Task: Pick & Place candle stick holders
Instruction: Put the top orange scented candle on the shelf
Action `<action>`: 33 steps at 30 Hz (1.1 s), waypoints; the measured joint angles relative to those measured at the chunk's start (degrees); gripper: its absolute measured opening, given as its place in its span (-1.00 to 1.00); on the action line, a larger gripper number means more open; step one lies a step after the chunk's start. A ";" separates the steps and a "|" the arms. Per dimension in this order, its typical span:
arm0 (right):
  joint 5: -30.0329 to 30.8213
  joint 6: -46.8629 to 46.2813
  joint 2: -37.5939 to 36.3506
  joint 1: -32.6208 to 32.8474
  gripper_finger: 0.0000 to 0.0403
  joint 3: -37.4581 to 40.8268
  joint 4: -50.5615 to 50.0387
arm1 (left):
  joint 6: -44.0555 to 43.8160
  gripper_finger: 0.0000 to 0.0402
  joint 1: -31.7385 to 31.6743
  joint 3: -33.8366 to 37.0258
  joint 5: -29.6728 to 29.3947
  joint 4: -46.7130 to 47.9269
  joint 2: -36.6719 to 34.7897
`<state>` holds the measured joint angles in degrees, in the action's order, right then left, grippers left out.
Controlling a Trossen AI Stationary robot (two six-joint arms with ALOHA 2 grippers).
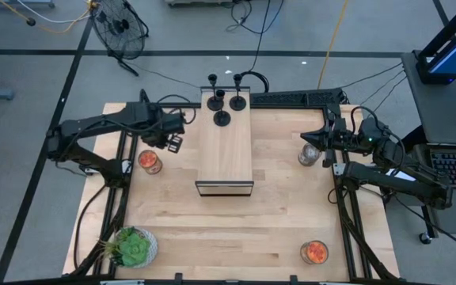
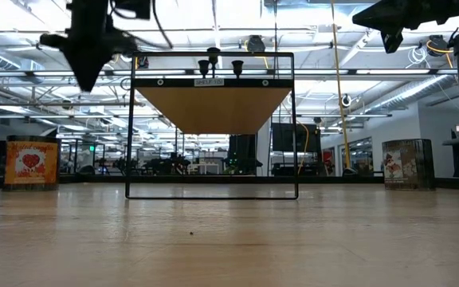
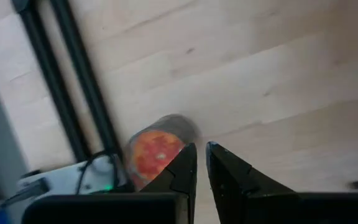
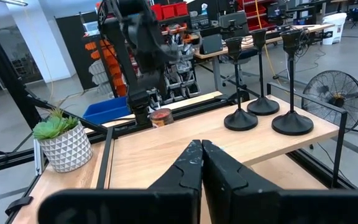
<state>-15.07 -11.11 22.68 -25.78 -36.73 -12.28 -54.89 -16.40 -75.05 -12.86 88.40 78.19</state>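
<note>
Wooden surface [image 1: 236, 229] is carrying a raised shelf [image 1: 225, 150] at its middle, and three candle stick holders [image 1: 222, 99] are standing upright at the shelf's far end. Left end effector [image 1: 174, 142] is hovering above a red-filled glass jar [image 1: 150, 161], fingers nearly closed, holding nothing. Right end effector [image 1: 313, 138] is waiting fully closed and empty above another jar [image 1: 308, 154].

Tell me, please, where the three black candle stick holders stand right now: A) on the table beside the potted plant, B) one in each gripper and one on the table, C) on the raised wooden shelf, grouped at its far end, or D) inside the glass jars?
C: the candle stick holders stand upright together on the raised wooden shelf, at its far end, with neither gripper touching them.
</note>
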 joint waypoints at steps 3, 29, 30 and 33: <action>0.00 0.00 0.00 0.00 -1.00 0.00 0.00 | 1.04 -0.77 -0.99 3.25 -0.18 -0.17 -0.02; 0.00 -0.07 -0.01 0.00 -1.00 0.00 0.00 | 2.31 -0.77 -2.11 8.24 2.54 -5.01 -0.02; 0.00 -0.13 -0.01 0.00 -1.00 0.00 0.00 | 1.93 -0.77 -1.90 8.24 2.17 -5.01 -0.02; 0.00 -0.15 -0.02 0.00 -1.00 0.00 0.00 | 2.66 -0.77 -1.66 8.24 3.36 -4.93 -0.02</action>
<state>-15.07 -11.27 22.66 -25.78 -36.73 -12.27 -52.23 -18.06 -66.81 -9.51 83.47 78.17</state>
